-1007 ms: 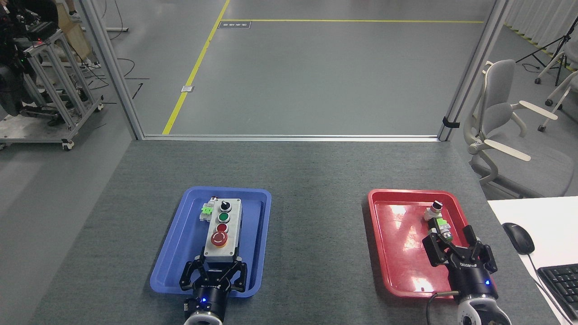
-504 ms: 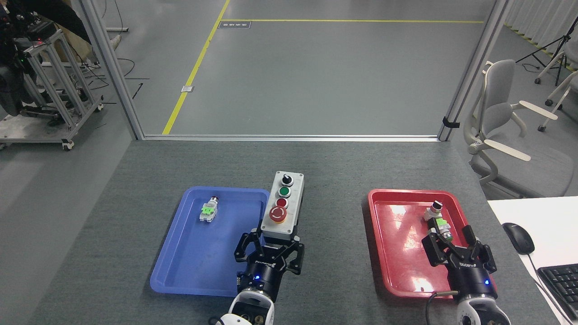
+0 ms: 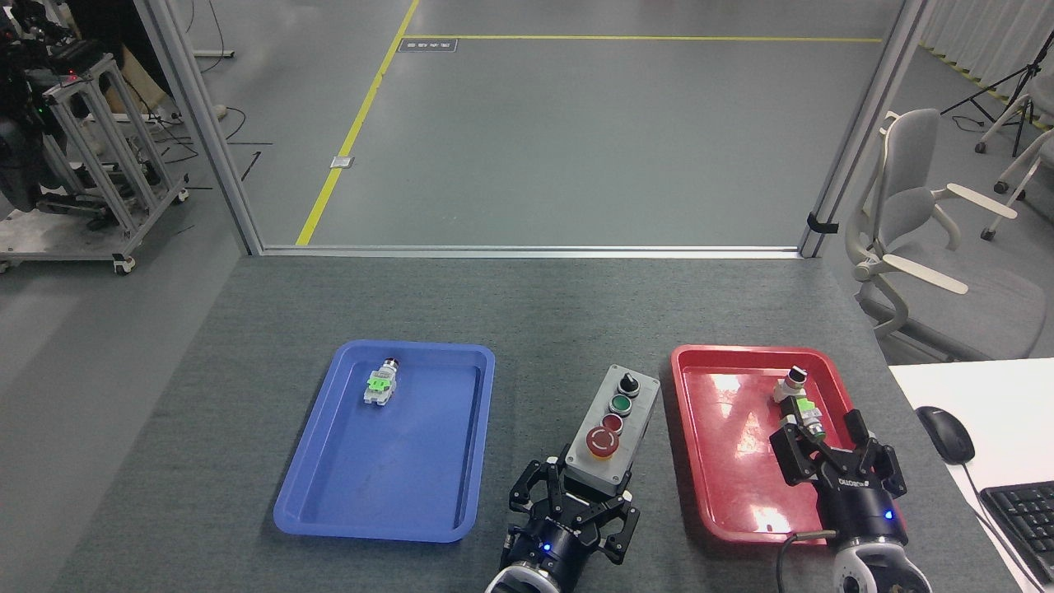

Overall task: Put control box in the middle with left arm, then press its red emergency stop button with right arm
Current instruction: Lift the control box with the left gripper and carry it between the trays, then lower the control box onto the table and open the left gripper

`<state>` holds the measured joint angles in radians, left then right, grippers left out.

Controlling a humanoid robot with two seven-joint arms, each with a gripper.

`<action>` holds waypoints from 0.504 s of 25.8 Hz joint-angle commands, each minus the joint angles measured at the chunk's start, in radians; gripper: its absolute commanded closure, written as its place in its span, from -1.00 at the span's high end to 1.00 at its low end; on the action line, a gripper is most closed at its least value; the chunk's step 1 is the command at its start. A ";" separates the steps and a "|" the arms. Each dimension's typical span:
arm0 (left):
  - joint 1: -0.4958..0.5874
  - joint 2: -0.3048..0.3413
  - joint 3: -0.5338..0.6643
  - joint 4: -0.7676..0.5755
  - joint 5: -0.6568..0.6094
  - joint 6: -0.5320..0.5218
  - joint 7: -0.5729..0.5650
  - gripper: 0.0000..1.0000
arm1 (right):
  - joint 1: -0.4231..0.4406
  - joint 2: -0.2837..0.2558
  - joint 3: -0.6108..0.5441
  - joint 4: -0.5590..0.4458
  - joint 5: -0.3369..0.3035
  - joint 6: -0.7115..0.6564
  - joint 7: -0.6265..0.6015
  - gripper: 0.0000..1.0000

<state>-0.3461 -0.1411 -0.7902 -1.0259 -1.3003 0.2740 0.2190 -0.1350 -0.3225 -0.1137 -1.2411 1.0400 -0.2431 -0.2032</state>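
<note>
— Where's the control box [image 3: 613, 430] right now?

— Just ahead of the left hand [image 3: 574, 504], held above the grey bench [image 3: 527, 305], in the gap between the two trays. The black fingers [image 3: 533, 492] are clamped on its near end; the rest of the box points away from the hand and leans a little to the right.

— And the trays?

— The blue tray [image 3: 329, 494] is off to that hand's left, the red tray [image 3: 700, 461] close on its right. The far end of the box sits just beside the red tray's edge.

— Can you see the buttons?

— Yes, face up. The red emergency stop button [image 3: 602, 442] is the one nearest the left hand's fingers; beyond it are the small red button [image 3: 612, 423], the green button [image 3: 621, 405] and the black knob [image 3: 628, 383] at the far end.

— What about the right hand [image 3: 836, 457]?

— Over the near right part of the red tray, fingers spread apart, gripping nothing. A loose switch part with a green tag [image 3: 803, 416] lies right at its fingertips. Another such part [image 3: 380, 385] is in the blue tray, well beyond and left of the left hand.
</note>
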 commanded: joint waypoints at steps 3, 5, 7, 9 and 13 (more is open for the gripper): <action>-0.054 0.001 -0.026 0.099 0.055 -0.001 0.017 -0.47 | 0.000 -0.001 0.000 0.000 0.000 0.001 -0.002 0.99; -0.080 0.001 -0.026 0.141 0.113 0.031 0.020 -0.61 | 0.000 -0.003 0.000 0.000 0.000 0.001 -0.002 0.99; -0.094 0.001 -0.026 0.161 0.171 0.059 0.043 -0.63 | 0.000 -0.003 0.000 0.000 0.000 0.001 -0.002 0.99; -0.096 0.001 -0.026 0.168 0.185 0.068 0.063 -0.96 | 0.000 -0.004 0.000 0.000 0.000 0.001 -0.002 0.99; -0.096 0.001 -0.024 0.167 0.190 0.131 0.065 -1.00 | 0.000 -0.006 0.000 0.000 0.000 -0.001 -0.004 0.99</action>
<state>-0.4393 -0.1396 -0.8148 -0.8630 -1.1229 0.3638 0.2546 -0.1350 -0.3272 -0.1135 -1.2410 1.0400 -0.2431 -0.2059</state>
